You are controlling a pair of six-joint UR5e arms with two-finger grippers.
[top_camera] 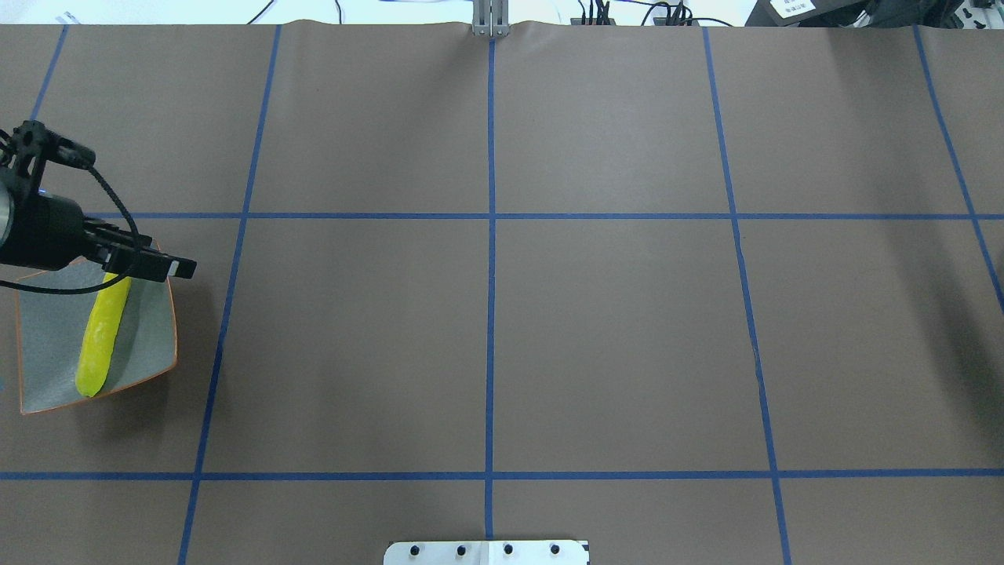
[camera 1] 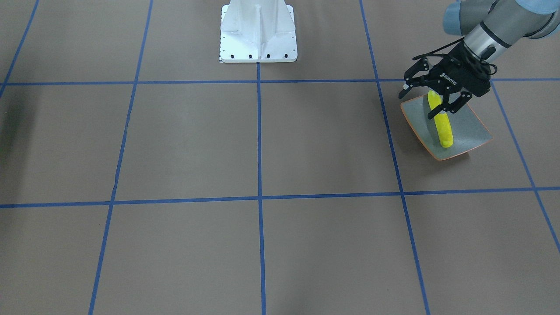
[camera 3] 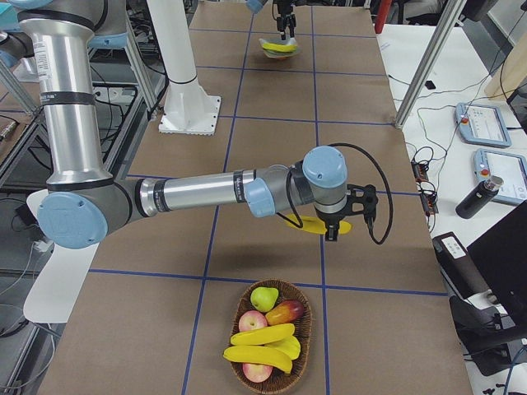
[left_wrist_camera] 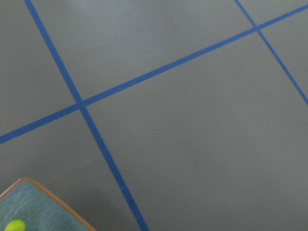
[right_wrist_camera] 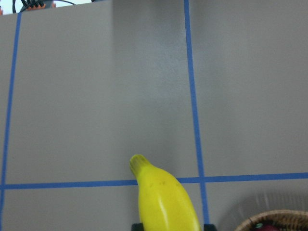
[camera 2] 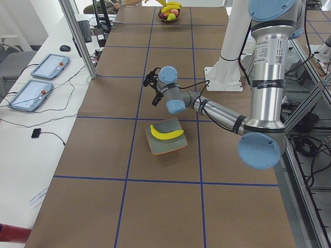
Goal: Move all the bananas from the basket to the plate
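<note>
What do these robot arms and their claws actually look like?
The left arm and right arm are silver metal tubes linked by rounded joints with pale blue caps; the left arm carries a small printed label. The left claw and right claw are black and two-fingered, each with a black cable looping at the wrist. White ROBOTIQ lettering marks the left claw.

Left gripper (camera 1: 417,104) hangs spread wide; right gripper (camera 3: 339,229) clasps a banana (right_wrist_camera: 166,202), arm outstretched.

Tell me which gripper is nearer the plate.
Left. The left gripper hangs open well above the table, off to the side of the plate and the banana lying on it. The right gripper is far away, beside the basket, holding a second banana.
</note>
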